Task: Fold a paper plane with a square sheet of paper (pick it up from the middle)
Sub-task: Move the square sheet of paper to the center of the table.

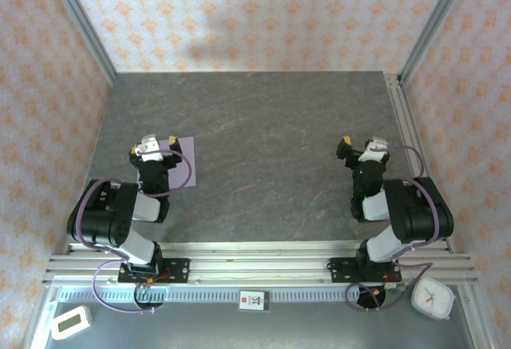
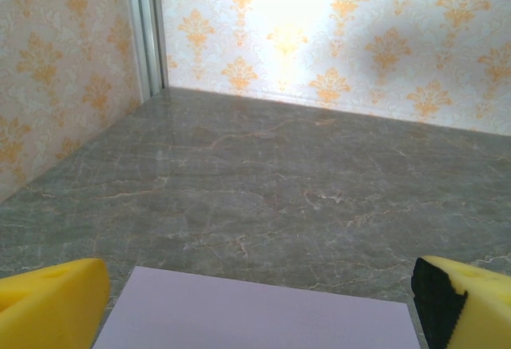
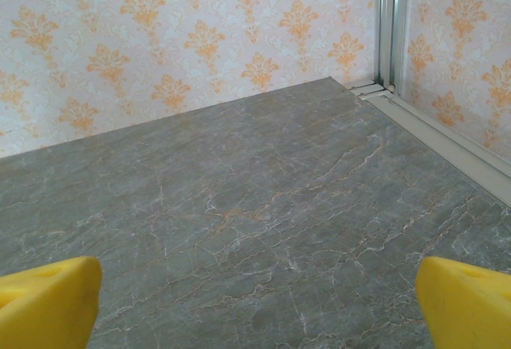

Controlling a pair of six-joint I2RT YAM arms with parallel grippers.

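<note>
Overhead and wrist views of a two-arm rig at a bench (image 1: 271, 141) with a dark grey, stone-veined top, enclosed by walls of cream wallpaper with an orange ornamental motif (image 1: 255, 13) and by aluminium frame posts (image 1: 84, 21). The square sheet of thin, pale lilac paper (image 1: 182, 160) is seen lying flat on the left part of the bench, well apart from the right arm (image 1: 399, 205). In the overhead view it is partly covered by the wrist of the left arm (image 1: 120, 213), so that only its far and right margins are visible. The left jaws are held wide open directly above the sheet. In the left wrist view the lilac sheet (image 2: 255, 317) is seen low in the frame between the two yellow pads (image 2: 52, 305), with its far edge lying straight across the bench (image 2: 271, 181); the pads are not touching the paper. No fold or crease is visible on the exposed part of the sheet. The right jaws are likewise spread wide and nothing is gripped; in the right wrist view their yellow pads (image 3: 48, 301) are seen at the lower corners, with bare bench (image 3: 255, 205) between them. A white round-faced timer (image 1: 432, 297) and a small white device (image 1: 70, 322) are placed on the near ledge behind the arm bases.
</note>
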